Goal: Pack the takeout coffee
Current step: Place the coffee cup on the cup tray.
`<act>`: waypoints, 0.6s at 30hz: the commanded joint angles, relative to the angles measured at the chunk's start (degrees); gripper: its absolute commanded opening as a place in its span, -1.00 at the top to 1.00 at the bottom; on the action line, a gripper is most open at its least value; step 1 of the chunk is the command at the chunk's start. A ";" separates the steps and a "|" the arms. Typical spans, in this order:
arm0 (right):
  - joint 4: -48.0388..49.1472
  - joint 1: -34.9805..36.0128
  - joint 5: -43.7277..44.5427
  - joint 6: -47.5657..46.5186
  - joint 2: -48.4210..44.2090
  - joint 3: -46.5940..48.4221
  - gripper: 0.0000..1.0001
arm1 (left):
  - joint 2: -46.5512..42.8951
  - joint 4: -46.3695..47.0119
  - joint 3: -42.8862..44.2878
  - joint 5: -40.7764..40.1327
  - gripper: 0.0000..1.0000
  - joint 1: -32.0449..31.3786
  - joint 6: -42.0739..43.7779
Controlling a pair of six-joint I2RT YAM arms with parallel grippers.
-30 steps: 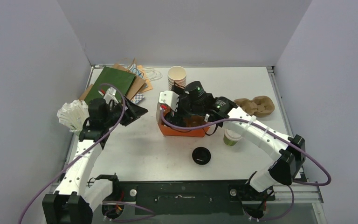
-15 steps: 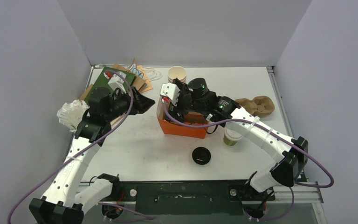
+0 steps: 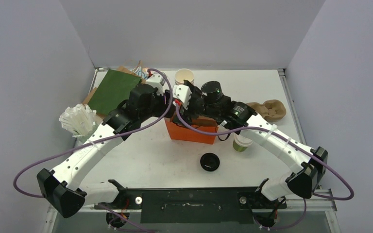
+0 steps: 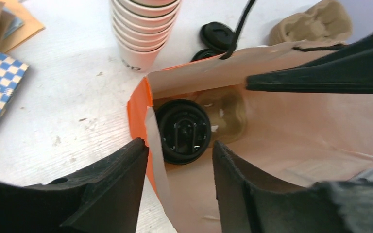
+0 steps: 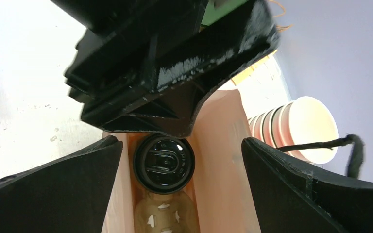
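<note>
1. One orange paper bag (image 3: 192, 132), creased pale pinkish inside, stands open mid-table.
2. Right gripper (image 5: 180, 141): jaws wide apart over the bag mouth.
3. Left gripper (image 4: 179, 145): jaws apart, astride one bag end wall.
4. Black-lidded olive-green paper cup (image 4: 183, 131): packed inside the bag; white-lidded cup (image 3: 242, 142) stands just beside it, apparently unpacked.

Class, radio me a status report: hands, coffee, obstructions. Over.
Left hand astride bag rim, part open. Right hand wide open at bag mouth. Black-lidded coffee inside, white-lidded coffee outside. Hands crowd mouth.
</note>
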 commanded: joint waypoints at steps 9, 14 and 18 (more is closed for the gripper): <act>7.73 -0.53 0.46 1.60 -9.36 -3.20 -1.00 | 2.94 -5.37 7.18 -14.53 0.56 -4.05 2.99; 13.54 -0.60 4.61 5.02 -14.86 -7.36 -1.00 | 2.78 -5.43 7.83 -15.49 1.00 -4.53 3.49; 10.74 -0.57 10.74 7.52 -16.37 -6.93 -1.00 | 2.23 -5.90 8.13 -15.82 1.00 -4.55 3.77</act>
